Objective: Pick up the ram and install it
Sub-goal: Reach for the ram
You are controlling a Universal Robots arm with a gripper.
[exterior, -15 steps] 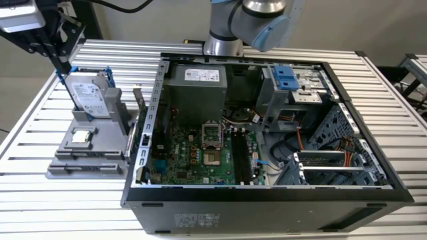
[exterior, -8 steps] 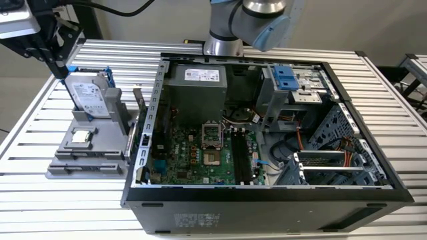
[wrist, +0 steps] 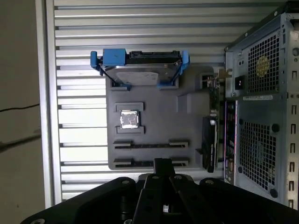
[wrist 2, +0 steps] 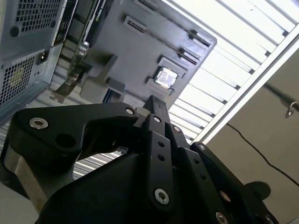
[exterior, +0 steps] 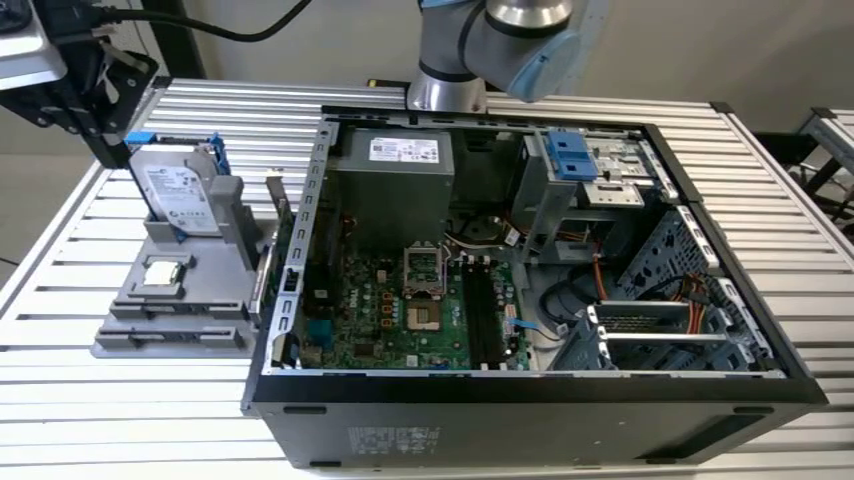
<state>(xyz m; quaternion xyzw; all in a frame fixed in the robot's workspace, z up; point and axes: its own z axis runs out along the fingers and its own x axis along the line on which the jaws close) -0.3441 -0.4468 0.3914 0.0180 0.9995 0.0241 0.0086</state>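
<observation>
The ram (wrist: pixel 138 164) is hard to make out. The best candidate is the thin dark line in the nearer of two long slots at the near end of the grey tray (wrist: pixel 159 123). Whether that line is a board's top edge or a bare groove cannot be told for sure. Its long axis runs along the exterior view's left-right, across the tray.

Farther along the tray lies the square processor chip (wrist: pixel 129 120), and beyond it the hard drive (wrist: pixel 140 74) stands in its blue rails. The tray rests on the slatted worktop (exterior: pixel 134 420), just to the exterior view's left of the open computer case (exterior: pixel 534 395).

The claw (wrist: pixel 163 165) hangs high over the tray and points down, so the slot lies below it and well apart. In the first wrist view its tip overlaps the middle of that slot. The claw looks fully closed, with nothing in its hold.

The memory slots (exterior: pixel 487 310) on the motherboard (exterior: pixel 387 325) lie to the exterior view's right. They run near to far, at right angles to the tray slot.
</observation>
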